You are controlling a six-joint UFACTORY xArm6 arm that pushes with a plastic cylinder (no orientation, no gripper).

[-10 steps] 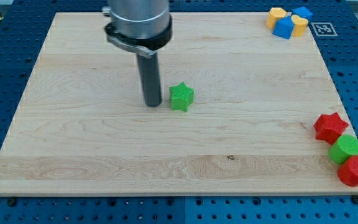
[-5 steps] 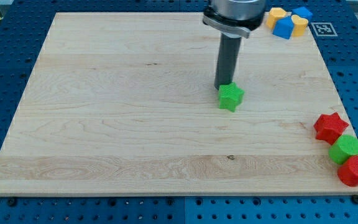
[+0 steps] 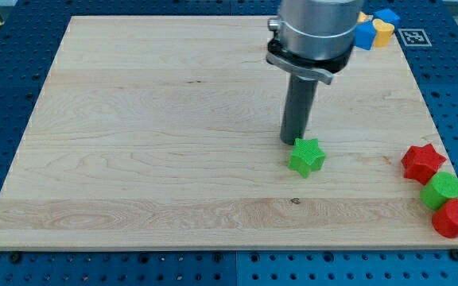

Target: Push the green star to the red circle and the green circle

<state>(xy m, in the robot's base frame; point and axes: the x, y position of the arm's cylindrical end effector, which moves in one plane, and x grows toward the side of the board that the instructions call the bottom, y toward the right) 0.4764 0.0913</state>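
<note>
The green star [image 3: 306,156] lies on the wooden board [image 3: 133,159], right of its middle. My tip [image 3: 293,141] touches the star's upper left edge. The green circle [image 3: 441,191] sits at the board's right edge near the bottom, with the red circle [image 3: 455,218] just below it, touching. A red star [image 3: 423,163] lies just above the green circle. The green star is well left of that group.
A cluster of blue and yellow blocks [image 3: 374,29] sits at the board's top right corner, partly hidden behind the arm's body [image 3: 312,32]. A black and white marker tag [image 3: 414,36] lies beside them.
The green star has slid right and down the board, from the centre to right of the middle. My tip moved from its left side to its upper left edge.
</note>
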